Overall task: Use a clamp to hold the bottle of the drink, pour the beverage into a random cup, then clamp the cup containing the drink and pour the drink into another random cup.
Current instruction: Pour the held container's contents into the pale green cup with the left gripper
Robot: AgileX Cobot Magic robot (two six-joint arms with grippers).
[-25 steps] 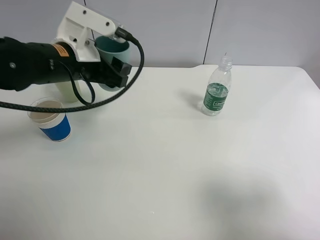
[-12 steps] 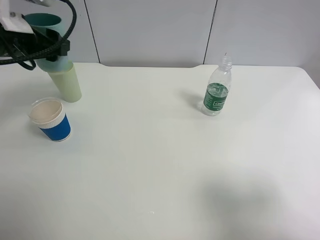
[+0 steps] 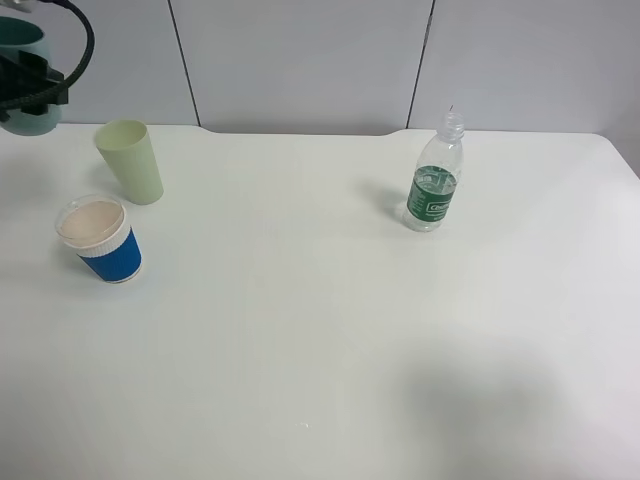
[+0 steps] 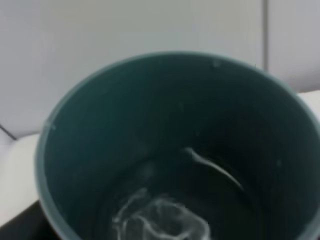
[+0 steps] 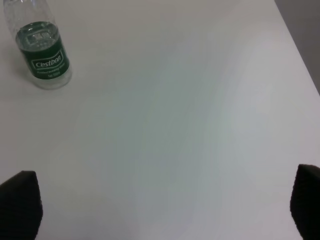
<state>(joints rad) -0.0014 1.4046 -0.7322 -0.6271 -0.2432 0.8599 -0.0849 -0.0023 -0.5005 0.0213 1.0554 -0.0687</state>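
White desk (image 3: 300,330): left end effector (image 3: 35,85) is clamping the teal cup (image 3: 22,38) upright at ten o'clock; right end effector (image 5: 160,210) is gaping, empty. Centring over the pale green cup (image 3: 130,160) before tipping seems wise.

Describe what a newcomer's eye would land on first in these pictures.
First, the teal cup, held up at the far left by the left gripper, a little clear liquid glinting in its bottom. Then the green-labelled bottle standing alone toward the back right, and the pale green cup and blue-sleeved cup near each other on the left.
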